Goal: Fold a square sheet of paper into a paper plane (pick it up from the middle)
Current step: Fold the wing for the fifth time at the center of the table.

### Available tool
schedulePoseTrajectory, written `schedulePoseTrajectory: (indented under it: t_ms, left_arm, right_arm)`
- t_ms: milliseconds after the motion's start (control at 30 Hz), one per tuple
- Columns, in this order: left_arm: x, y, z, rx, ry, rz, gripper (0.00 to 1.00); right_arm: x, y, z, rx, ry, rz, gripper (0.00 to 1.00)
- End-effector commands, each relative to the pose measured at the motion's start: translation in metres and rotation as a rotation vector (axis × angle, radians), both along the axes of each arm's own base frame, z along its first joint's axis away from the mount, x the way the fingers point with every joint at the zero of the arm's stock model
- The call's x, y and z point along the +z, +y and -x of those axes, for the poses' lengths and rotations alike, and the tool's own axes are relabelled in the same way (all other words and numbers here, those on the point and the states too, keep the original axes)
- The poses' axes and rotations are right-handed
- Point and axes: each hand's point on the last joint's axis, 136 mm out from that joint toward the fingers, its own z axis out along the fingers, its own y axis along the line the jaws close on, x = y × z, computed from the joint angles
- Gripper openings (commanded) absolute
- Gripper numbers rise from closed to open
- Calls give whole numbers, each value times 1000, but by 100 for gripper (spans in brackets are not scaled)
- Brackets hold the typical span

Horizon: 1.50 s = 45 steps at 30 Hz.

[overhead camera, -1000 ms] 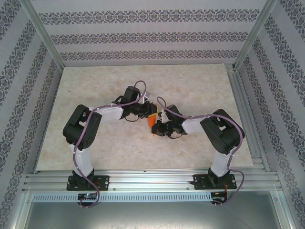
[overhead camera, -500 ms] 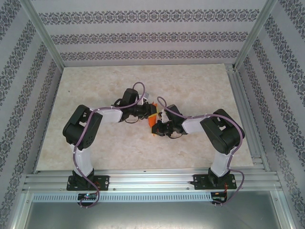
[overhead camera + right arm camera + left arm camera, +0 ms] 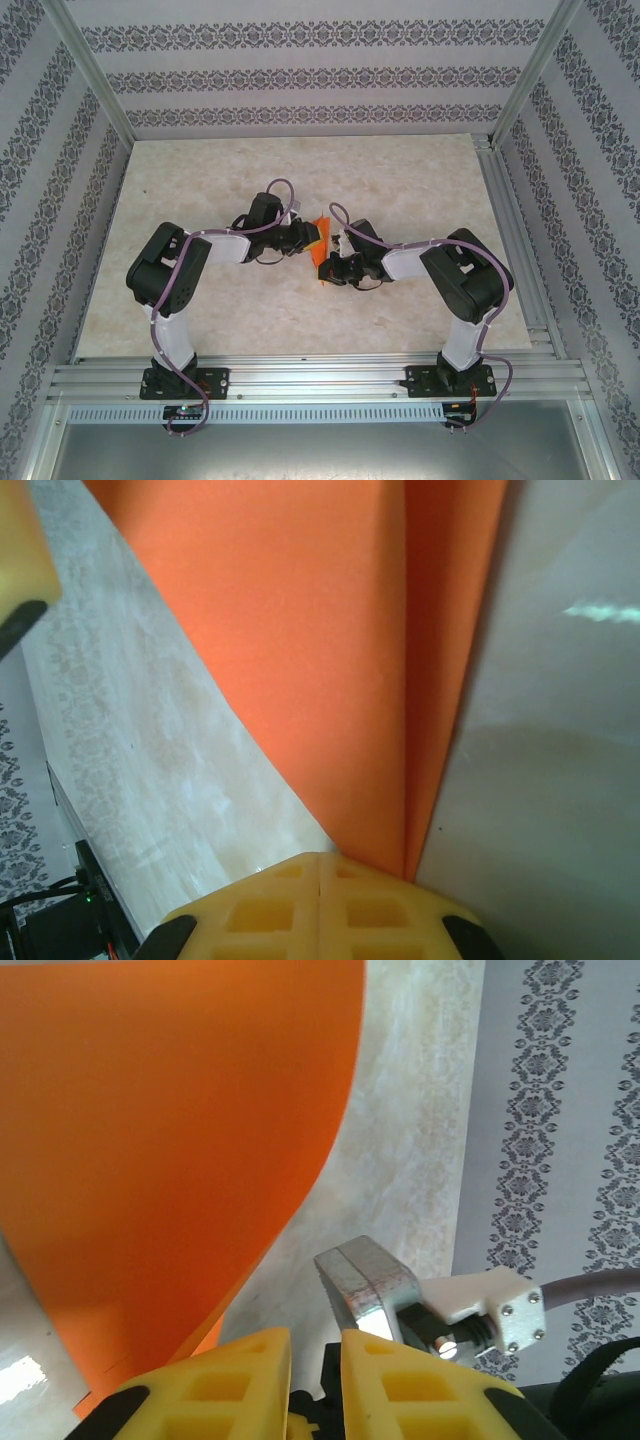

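Well, my right pincer (image 3: 320, 865) is clamped tight on the square sheet of paper (image 3: 330, 660), fingertips pressed flat together with no gap between them. The orange sheet fans up and away from that pinch, and a crease runs from my fingertips up through it, so at that spot I judge I am holding more than one layer. In the overhead view the paper (image 3: 320, 245) hangs above the middle of the table (image 3: 400, 180), between my two wrists, with its top corner sticking up.

My left pincer (image 3: 315, 1345) is narrow, its jaws a thin slit apart. I see no paper in that slit. The sheet (image 3: 170, 1160) curves down just beside the outer face of one finger, and I cannot tell whether they touch.

I judge this paper very light and floppy. It bows under its own weight, it will crumple if squeezed off a fold, and a smooth sheet can slide out of a loose pinch. I would take hold on the crease or close to an edge, flat across the layers. A hard pull between my two pincers could tear it.
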Motion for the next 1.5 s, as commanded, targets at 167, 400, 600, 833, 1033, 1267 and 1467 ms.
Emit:
schedulePoseTrajectory:
  t_ms: [167, 400, 600, 833, 1033, 1267, 1467]
  left_arm:
    - [-7, -6, -3, -25, 32, -30, 20]
    - [-25, -12, -1, -47, 97, -40, 20]
    - [-24, -18, 3, -79, 95, -55, 24]
    - [-34, -25, 2, -120, 126, -57, 23]
    - [-56, -24, -1, -115, 168, -97, 22]
    - [-72, -26, -13, -121, 178, -148, 21]
    - [-73, -21, -24, -104, 184, -233, 22]
  right_arm:
    - [-50, -38, 26, -32, 114, 212, 0]
    - [-48, -37, 25, -32, 108, 211, 0]
    - [-48, -38, 25, -32, 109, 213, 0]
    - [-48, -35, 25, -28, 106, 211, 0]
    - [-47, -36, 25, -23, 108, 216, 0]
    - [-51, -41, 35, -7, 135, 252, 0]
    - [-52, -49, 43, 15, 147, 300, 0]
